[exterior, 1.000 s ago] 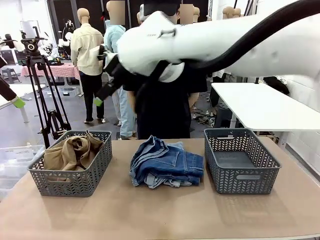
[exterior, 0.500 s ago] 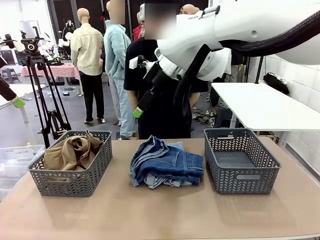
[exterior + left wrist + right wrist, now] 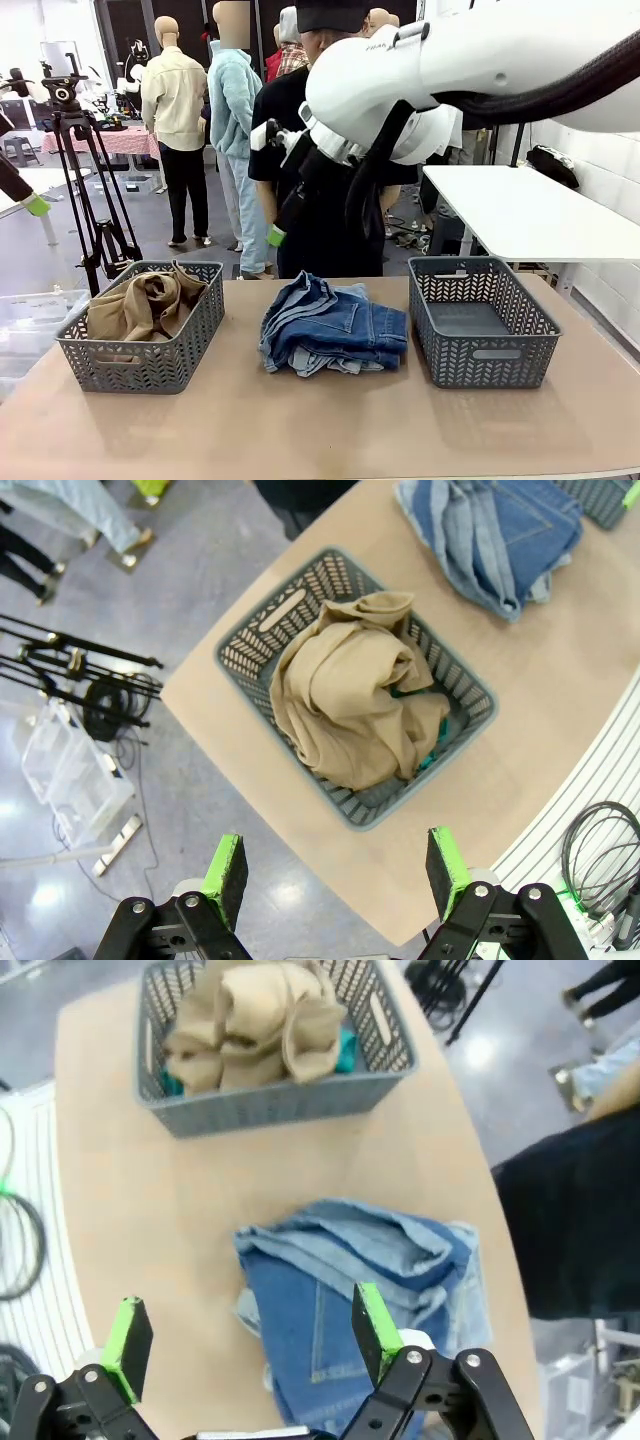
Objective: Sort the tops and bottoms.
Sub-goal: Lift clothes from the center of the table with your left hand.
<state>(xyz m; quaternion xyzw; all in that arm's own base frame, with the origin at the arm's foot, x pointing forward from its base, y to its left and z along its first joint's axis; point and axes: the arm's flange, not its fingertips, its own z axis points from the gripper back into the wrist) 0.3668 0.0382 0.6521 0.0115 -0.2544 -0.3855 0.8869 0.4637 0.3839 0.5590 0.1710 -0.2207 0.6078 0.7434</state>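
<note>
- Tan shirt [image 3: 140, 300], with the teal one [image 3: 425, 762] under it, is in the left basket [image 3: 150, 365] by the tabletop's left edge; tops look sorted.
- Jeans pile [image 3: 335, 335] is mid-tabletop, toward the far edge; right basket [image 3: 480, 355] is empty.
- Right gripper [image 3: 250, 1335] is high over the jeans, jaws apart, empty; left gripper [image 3: 335, 875] is high to the left of the left basket, same.
- Likely next: move further right, still high.
- Bare tabletop either side of the pile; clear the basket rim. Person [image 3: 320, 250] stands close behind the far edge.
</note>
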